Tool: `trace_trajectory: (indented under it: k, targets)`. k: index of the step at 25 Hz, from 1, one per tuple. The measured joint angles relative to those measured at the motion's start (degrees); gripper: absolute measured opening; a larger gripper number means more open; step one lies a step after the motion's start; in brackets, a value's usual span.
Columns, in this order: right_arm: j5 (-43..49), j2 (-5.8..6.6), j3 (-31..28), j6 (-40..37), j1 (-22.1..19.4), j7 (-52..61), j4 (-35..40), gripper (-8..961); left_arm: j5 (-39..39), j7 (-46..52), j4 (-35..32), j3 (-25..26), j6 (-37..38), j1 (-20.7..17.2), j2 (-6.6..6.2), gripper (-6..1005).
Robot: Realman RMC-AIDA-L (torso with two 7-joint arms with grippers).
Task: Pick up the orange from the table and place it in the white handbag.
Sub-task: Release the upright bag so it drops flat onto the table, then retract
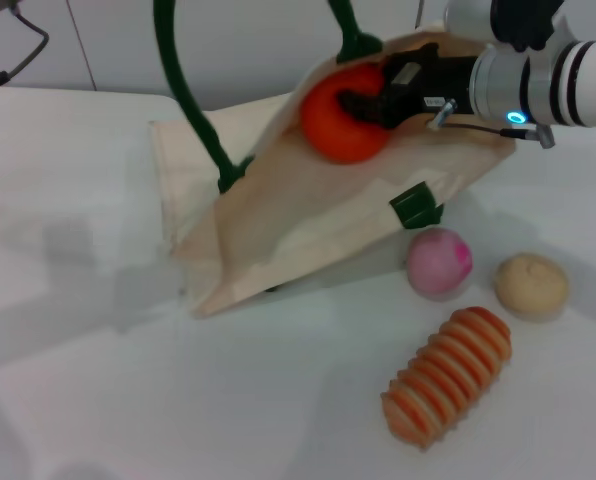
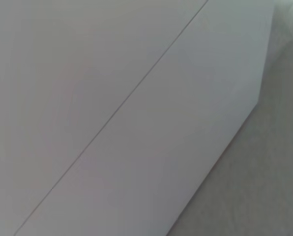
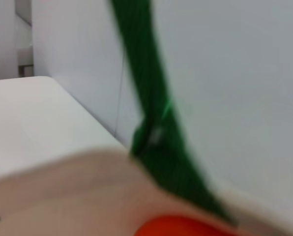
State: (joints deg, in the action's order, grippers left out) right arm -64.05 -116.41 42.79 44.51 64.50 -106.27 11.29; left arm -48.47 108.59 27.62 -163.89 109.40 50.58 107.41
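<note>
The orange (image 1: 336, 125) is bright red-orange and round, at the open mouth of the white handbag (image 1: 278, 215) in the head view. My right gripper (image 1: 363, 105) reaches in from the right and is opening at the orange, its black fingers in front of it. The handbag is cream fabric with dark green handles (image 1: 183, 85); its mouth is lifted off the table (image 1: 128, 380). In the right wrist view a green handle (image 3: 151, 118), the bag's rim (image 3: 68, 191) and a sliver of the orange (image 3: 181, 227) show. My left gripper is out of view.
A pink ball (image 1: 439, 262), a tan round item (image 1: 531, 284) and a ribbed orange-and-cream oblong (image 1: 448, 388) lie on the table in front of the bag, toward the right. The left wrist view shows only pale panels and a grey floor.
</note>
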Motion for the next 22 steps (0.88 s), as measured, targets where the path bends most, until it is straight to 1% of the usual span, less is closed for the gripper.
trace_trajectory:
  k: [4, 6, 8, 9, 10, 12, 14, 16, 18, 19, 20, 22]
  targets:
    - [0.0, 0.29, 2.6, 1.9, 0.0, 3.4, 1.0, 407, -0.2, 0.0, 0.0, 0.0, 0.0, -0.5, -0.13, 204]
    - [0.1, 0.31, 6.1, 3.0, -0.5, 7.1, 2.8, 506, -0.2, 0.0, 0.0, 0.0, 0.0, -0.8, -0.32, 290]
    - [0.1, 0.34, 11.0, 4.7, -1.8, 11.7, 5.9, 605, -0.5, 0.1, -0.1, 0.0, 0.0, -1.1, -0.49, 377]
    - [0.1, 0.40, 13.9, 6.1, -2.8, 14.5, 8.2, 654, -0.8, 0.1, -0.1, 0.1, -0.1, -1.3, -0.52, 420]
    - [0.1, 0.46, 15.9, 7.4, -3.8, 16.3, 10.1, 704, -1.2, 0.1, -0.1, 0.1, -0.1, -1.4, -0.53, 438]
    - [0.3, 0.68, 20.4, 10.9, -6.6, 20.6, 15.1, 766, -1.7, 0.2, -0.1, 0.1, -0.1, -1.6, -0.54, 475]
    - [2.0, 0.90, 22.5, 15.5, -9.6, 23.7, 21.1, 828, -1.9, 0.3, -0.1, 0.1, -0.1, -1.8, -0.54, 511]
    - [5.4, 0.92, 22.5, 20.2, -12.0, 26.4, 25.9, 890, -1.9, 0.3, -0.1, 0.1, -0.2, -2.1, -0.57, 511]
    - [9.3, 0.92, 22.3, 24.3, -13.8, 29.3, 29.5, 891, -1.9, 0.3, -0.1, 0.1, -0.7, -2.3, -0.62, 511]
    - [10.6, 0.94, 22.3, 25.2, -14.3, 30.3, 30.3, 891, -1.9, 0.3, -0.1, 0.1, -1.1, -2.5, -0.62, 511]
    - [13.8, 0.96, 22.0, 26.1, -15.2, 32.5, 31.4, 891, -1.9, 0.3, -0.1, 0.0, -1.4, -2.7, -0.62, 511]
    - [15.3, 0.95, 21.6, 26.2, -15.9, 33.5, 31.9, 890, -1.9, 0.3, -0.1, 0.0, -1.8, -3.0, -0.62, 511]
